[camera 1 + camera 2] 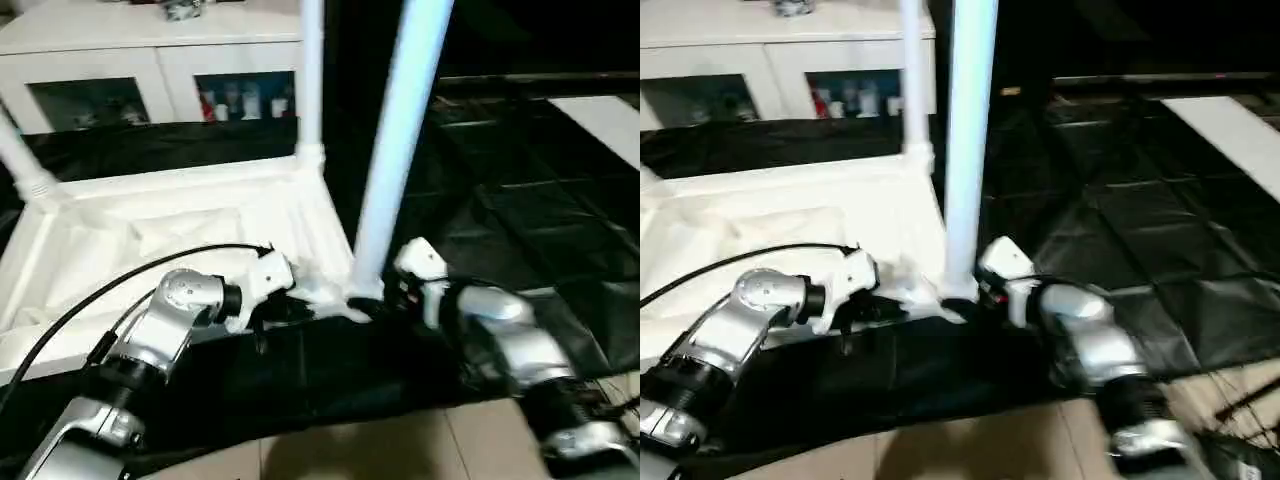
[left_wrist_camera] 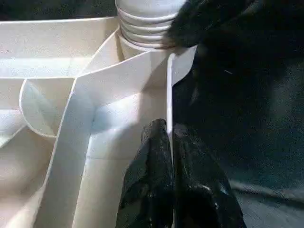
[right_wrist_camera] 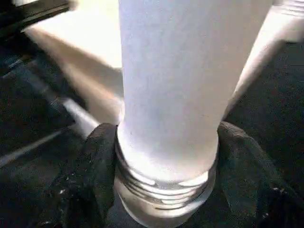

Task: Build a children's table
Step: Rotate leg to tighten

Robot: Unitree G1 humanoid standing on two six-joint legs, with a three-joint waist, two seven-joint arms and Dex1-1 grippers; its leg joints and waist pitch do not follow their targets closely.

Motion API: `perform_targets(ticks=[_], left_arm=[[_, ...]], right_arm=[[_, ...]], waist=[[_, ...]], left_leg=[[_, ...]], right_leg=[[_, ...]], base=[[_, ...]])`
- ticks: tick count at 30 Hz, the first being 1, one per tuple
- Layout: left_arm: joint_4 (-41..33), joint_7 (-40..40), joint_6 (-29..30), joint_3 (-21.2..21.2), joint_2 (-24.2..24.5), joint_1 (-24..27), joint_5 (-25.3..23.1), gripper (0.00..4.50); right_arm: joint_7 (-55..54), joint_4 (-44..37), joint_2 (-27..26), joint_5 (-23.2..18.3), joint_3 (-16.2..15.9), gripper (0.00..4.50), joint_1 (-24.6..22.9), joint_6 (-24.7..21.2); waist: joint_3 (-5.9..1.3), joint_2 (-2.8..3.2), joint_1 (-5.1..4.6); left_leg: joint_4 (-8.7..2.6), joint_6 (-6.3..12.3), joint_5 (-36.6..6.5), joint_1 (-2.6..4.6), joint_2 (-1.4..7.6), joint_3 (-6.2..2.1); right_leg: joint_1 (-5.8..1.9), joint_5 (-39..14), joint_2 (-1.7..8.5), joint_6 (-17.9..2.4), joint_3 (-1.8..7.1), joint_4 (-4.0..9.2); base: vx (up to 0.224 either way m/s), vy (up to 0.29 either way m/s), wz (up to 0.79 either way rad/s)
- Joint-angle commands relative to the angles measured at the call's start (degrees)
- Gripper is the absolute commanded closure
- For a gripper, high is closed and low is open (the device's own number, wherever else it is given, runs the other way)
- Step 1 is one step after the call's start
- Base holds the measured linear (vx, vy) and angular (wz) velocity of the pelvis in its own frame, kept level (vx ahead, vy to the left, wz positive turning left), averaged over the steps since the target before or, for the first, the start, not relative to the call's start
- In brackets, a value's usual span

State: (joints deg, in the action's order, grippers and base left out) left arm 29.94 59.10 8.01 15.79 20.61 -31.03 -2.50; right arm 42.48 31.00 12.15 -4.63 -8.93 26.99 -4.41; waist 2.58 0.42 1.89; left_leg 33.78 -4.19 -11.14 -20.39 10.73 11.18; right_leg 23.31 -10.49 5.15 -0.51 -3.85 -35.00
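The children's table top [image 1: 150, 240] lies upside down on black cloth, ribbed underside up. Two legs stand at its far corners, one on the right [image 1: 311, 70] and one on the left [image 1: 22, 160]. A third leg [image 1: 400, 130] rises from the near right corner socket [image 2: 142, 47]. My right gripper [image 3: 166, 137] is shut around this leg just above its threaded end [image 3: 161, 190], one finger on each side. My left gripper [image 2: 168, 130] pinches the top's thin side wall [image 2: 168, 85] close to that same corner.
A white cabinet [image 1: 150, 60] with glass doors stands behind the table. Black cloth [image 1: 330, 370] covers the work surface, and dark mats [image 1: 520, 180] cover the floor to the right. A white board [image 1: 605, 120] lies far right. A black cable [image 1: 100, 290] loops over my left forearm.
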Motion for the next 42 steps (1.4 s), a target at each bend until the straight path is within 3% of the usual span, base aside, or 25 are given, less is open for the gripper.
perform_targets(ticks=[1, 5, 8, 12, 16, 19, 21, 23, 25, 29, 33, 35, 37, 38, 40, 42], left_arm=[[1.81, -2.11, 0.82, 1.38, -1.78, -0.68, -1.0, 4.5], [5.33, -7.25, 2.07, 0.87, -4.21, -3.22, -2.17, 4.5], [10.27, -13.89, 2.85, 0.01, -6.97, -6.09, -3.54, 4.5], [14.73, -18.8, 3.85, -0.89, -9.55, -8.72, -4.23, 4.5], [18.0, -22.01, 4.03, -1.12, -11.92, -10.81, -4.6, 4.5], [19.13, -21.88, 2.97, -0.82, -12.97, -11.47, -4.83, 4.5], [18.99, -21.41, 2.53, -0.57, -12.8, -11.25, -5.03, 4.5], [18.95, -20.82, 1.85, -0.18, -12.41, -10.96, -5.3, 4.5], [18.69, -20.41, 1.13, 0.18, -11.96, -10.65, -5.61, 4.5], [17.79, -18.94, 0.78, 0.23, -11.03, -9.66, -5.53, 4.5], [14.49, -14.1, -2.42, 0.99, -8.53, -6.92, -5.11, 4.5], [13.38, -12.08, -4.45, 1.34, -7.85, -5.99, -4.61, 4.5], [9.73, -6.53, -6.86, 2.07, -6.02, -3.28, -2.79, 4.5], [6.6, -2.4, -6.89, 2.58, -4.51, -1.12, -1.35, 4.5], [3.71, 0.23, -6.1, 3.25, -2.94, 0.67, -0.84, 4.5], [1.38, 1.79, -5.66, 3.62, -1.68, 2.22, -0.5, 4.5]], right_arm=[[-6.78, 1.39, -2.49, -0.47, 2.16, 1.81, 2.36, -1.64], [-16.63, 4.65, -6.53, 0.8, 3.78, 1.81, 4.61, -3.04], [-24.84, 8.77, -9.25, 3.25, 4.09, 1.81, 6.71, -3.44], [-30.83, 11.75, -11.89, 4.71, 4.32, 1.81, 8.11, -3.56], [-34.78, 15.04, -14.83, 4.38, 5.06, 1.81, 9.46, -2.7], [-33.36, 16.57, -16.47, 3.91, 4.88, 1.81, 10.22, -1.14], [-30.98, 15.88, -16.66, 2.92, 4.92, 1.81, 9.91, -1.1], [-28.86, 15.0, -16.94, 1.88, 5.28, 1.26, 9.49, -1.08], [-28.21, 14.66, -16.97, 1.62, 5.43, 1.12, 9.31, -0.62], [-27.93, 13.7, -15.87, 2.13, 5.29, 0.7, 9.14, 0.82], [-19.54, 8.71, -10.97, 1.87, 4.23, 0.7, 7.59, -0.09], [-16.81, 7.51, -9.47, 1.79, 3.73, 0.7, 6.9, -0.11], [-9.32, 4.32, -5.48, 1.11, 2.17, 0.7, 4.78, 1.04], [-2.31, 1.35, -2.14, -0.29, 1.18, 0.7, 2.74, 1.86], [4.61, -1.47, 0.9, -2.16, 0.78, 0.7, 0.8, 1.76], [8.76, -3.13, 3.34, -3.35, 0.93, 0.7, -0.32, 1.57]], waist=[[-3.15, -0.25, 0.32], [-3.29, 0.05, 0.14], [-3.47, 0.0, 0.2], [-3.64, -0.3, 0.53], [-3.38, -0.55, 1.13], [-3.08, -0.34, 1.11], [-3.14, -0.36, 1.12], [-3.2, -0.31, 1.14], [-3.25, -0.32, 1.15], [-3.12, -0.26, 1.03], [-3.12, -0.3, 0.9], [-3.24, -0.76, 0.97], [-3.27, -0.82, 1.16], [-3.27, -1.03, 1.49], [-3.26, -0.9, 1.76], [-3.31, -0.78, 1.84]], left_leg=[[-4.3, 1.46, -13.86, 0.08, 2.22, -1.37], [-4.21, 1.06, -12.96, 0.26, 2.04, -1.27], [-3.98, 1.08, -11.69, 0.49, 1.92, -1.04], [-3.78, 2.37, -8.92, 0.18, 1.86, -0.98], [-3.98, 2.57, -10.79, 0.34, 1.96, -0.98], [-4.33, 1.7, -14.13, 0.52, 1.99, -1.16], [-4.41, 1.54, -14.42, 0.44, 2.02, -1.24], [-4.39, 1.69, -14.28, 0.45, 2.06, -1.23], [-4.34, 2.12, -13.61, 0.28, 2.04, -1.18], [-4.44, 2.05, -14.2, 0.22, 2.07, -1.22], [-4.52, 2.13, -14.81, 0.2, 2.2, -1.32], [-4.37, 3.03, -13.42, 0.03, 2.25, -1.21], [-4.32, 3.76, -12.08, -0.07, 2.25, -1.26], [-4.12, 5.06, -10.87, -0.2, 2.5, -1.14], [-3.94, 6.4, -9.62, -0.14, 2.55, -0.93], [-4.0, 6.47, -8.67, -0.01, 2.56, -0.88]], right_leg=[[-2.76, -19.03, 3.22, -10.73, 2.56, 4.88], [-2.68, -14.77, 3.07, -11.9, 2.68, 4.54], [-2.66, -11.08, 2.97, -13.02, 2.77, 4.29], [-3.06, -6.78, 3.05, -13.96, 2.79, 3.86], [-2.98, -10.99, 3.28, -12.98, 2.74, 4.41], [-2.74, -16.35, 3.31, -11.39, 2.67, 4.95], [-2.8, -16.48, 3.3, -10.79, 2.71, 4.96], [-2.77, -15.34, 3.32, -10.89, 2.79, 4.88], [-2.88, -13.47, 3.35, -11.39, 2.8, 4.7], [-2.85, -15.16, 3.38, -11.33, 2.71, 4.9], [-2.81, -15.84, 3.38, -11.11, 2.72, 4.97], [-3.03, -13.25, 3.34, -11.5, 2.75, 4.68], [-3.23, -12.28, 3.42, -11.75, 2.65, 4.54], [-3.44, -11.29, 3.71, -11.87, 2.85, 4.39], [-3.11, -9.21, 3.61, -12.84, 2.96, 4.13], [-3.0, -8.73, 3.42, -13.63, 2.83, 4.02]], base=[[0.0, 0.0, 0.0], [0.0, 0.0, 0.0], [0.0, 0.0, 0.0], [0.0, 0.0, 0.0], [0.0, 0.0, 0.0], [0.0, 0.0, 0.0], [0.0, 0.0, 0.0], [0.0, 0.0, 0.0], [0.0, 0.0, 0.0], [0.0, 0.0, 0.0], [0.0, 0.0, 0.0], [0.0, 0.0, 0.0], [0.0, 0.0, 0.0], [0.0, 0.0, 0.0], [0.0, 0.0, 0.0], [0.0, 0.0, 0.0]])
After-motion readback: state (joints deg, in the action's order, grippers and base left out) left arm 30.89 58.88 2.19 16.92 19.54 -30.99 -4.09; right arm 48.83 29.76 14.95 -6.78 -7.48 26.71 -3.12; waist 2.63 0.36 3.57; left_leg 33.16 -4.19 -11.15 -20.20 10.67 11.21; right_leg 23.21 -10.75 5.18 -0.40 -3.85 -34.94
